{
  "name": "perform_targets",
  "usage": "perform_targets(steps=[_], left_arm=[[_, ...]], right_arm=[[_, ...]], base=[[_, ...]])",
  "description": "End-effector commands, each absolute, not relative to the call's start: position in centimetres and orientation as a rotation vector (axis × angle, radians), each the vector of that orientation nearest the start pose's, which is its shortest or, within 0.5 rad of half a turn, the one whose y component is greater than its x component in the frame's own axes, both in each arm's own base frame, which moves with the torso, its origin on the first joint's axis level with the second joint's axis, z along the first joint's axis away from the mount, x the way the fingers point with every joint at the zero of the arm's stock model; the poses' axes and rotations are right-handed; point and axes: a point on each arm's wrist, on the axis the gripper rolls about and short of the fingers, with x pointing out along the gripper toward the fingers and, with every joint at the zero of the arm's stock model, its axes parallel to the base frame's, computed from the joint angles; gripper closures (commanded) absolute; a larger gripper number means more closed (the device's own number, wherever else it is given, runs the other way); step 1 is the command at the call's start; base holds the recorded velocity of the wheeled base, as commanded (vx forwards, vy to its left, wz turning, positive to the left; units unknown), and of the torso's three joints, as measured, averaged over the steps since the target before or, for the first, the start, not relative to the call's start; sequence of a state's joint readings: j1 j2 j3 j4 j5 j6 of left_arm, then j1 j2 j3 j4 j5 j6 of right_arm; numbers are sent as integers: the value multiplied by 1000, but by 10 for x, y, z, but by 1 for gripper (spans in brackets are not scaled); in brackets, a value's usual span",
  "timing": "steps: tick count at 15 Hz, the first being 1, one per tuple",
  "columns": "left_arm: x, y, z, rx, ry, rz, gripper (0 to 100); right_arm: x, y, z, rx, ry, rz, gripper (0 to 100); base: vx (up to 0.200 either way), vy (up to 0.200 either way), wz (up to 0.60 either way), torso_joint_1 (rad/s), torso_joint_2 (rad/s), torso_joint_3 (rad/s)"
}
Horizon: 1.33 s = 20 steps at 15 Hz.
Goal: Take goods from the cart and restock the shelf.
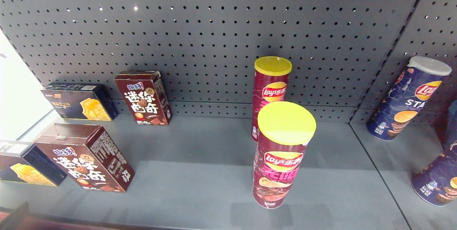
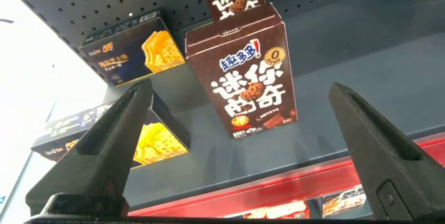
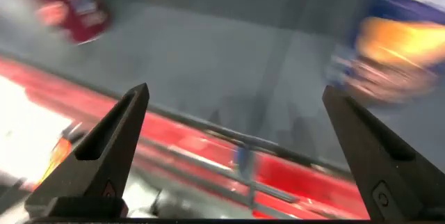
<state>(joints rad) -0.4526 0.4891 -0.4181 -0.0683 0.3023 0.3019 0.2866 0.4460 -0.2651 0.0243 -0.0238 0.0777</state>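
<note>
We hold both pincers open and empty before the shelf (image 2: 348,50). The left pincer (image 2: 240,87) faces the brown cookie box (image 2: 245,78) straight ahead, upright, long axis vertical. The right pincer (image 3: 236,90) points between a red can (image 3: 73,8) and a blue can (image 3: 396,50).

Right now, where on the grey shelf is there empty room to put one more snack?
The biggest bare patch of the grey metal shelf lies between the brown cardboard cookie boxes and the two maroon chip tubes with yellow lids. A narrower strip runs between those tubes and the dark blue chip tubes. The left end is crowded with boxes.
</note>
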Motion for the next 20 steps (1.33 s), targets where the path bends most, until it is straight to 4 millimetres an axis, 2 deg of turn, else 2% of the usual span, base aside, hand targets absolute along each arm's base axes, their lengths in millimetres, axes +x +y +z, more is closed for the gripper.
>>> perform_targets(steps=[1, 3, 8, 20], left_arm=[[17, 0, 203, 302, -21, -137, 0], [16, 0, 203, 300, -24, -129, 0], [16, 0, 198, 305, -12, -129, 0], [10, 4, 198, 295, -33, -85, 0]], right_arm=[[-12, -1, 111, 72, 102, 65, 0], [-25, 0, 84, 70, 24, -25, 0], [-24, -2, 80, 63, -14, -107, 0], [-23, -2, 76, 5, -5, -69, 0]], base=[[0, 0, 0, 0, 0, 0], [0, 0, 0, 0, 0, 0], [0, 0, 0, 0, 0, 0], [0, 0, 0, 0, 0, 0]])
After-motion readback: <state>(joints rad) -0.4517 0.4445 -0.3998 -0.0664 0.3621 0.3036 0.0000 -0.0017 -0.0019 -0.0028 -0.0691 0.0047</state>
